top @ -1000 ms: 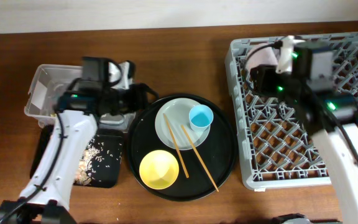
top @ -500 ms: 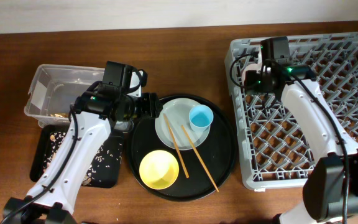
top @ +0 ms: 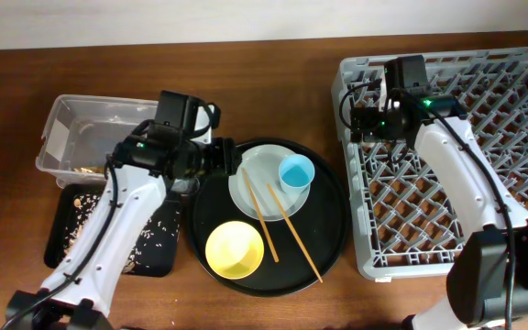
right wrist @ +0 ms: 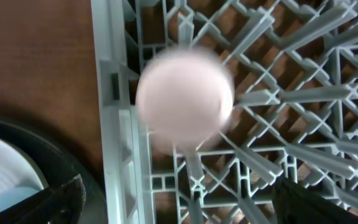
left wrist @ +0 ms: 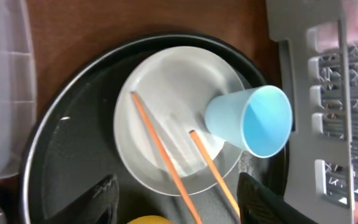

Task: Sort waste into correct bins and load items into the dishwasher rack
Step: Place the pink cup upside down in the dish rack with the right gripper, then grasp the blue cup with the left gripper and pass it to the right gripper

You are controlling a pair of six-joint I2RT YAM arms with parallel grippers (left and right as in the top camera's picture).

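- A clear tub (top: 62, 124) sits at the far left, with a few brownish scraps along its near wall.
- Just in front of it is a shallow black tray (top: 67, 252) scattered with pale crumbs (top: 154, 225).
- The left gripper (left wrist: 179, 202) hovers over the left edge of a round black tray (top: 324, 238). Its 2 fingers (left wrist: 98, 199) are spread wide with nothing between them.
- On the round tray, a pale plate (top: 255, 174) carries a blue cup (top: 296, 172) on its right edge.
- 2 chopsticks (top: 259, 220) lie slanted across the plate, and a yellow bowl (top: 235, 249) sits nearer the front.
- A grey rack (top: 511, 82) fills the right side.
- The right gripper (right wrist: 185, 205) hangs over the rack's far-left corner, its fingers wide apart and holding nothing.
- A pink cup (right wrist: 185, 99), blurred, is in that corner among the pegs. Which way up it is cannot be told.
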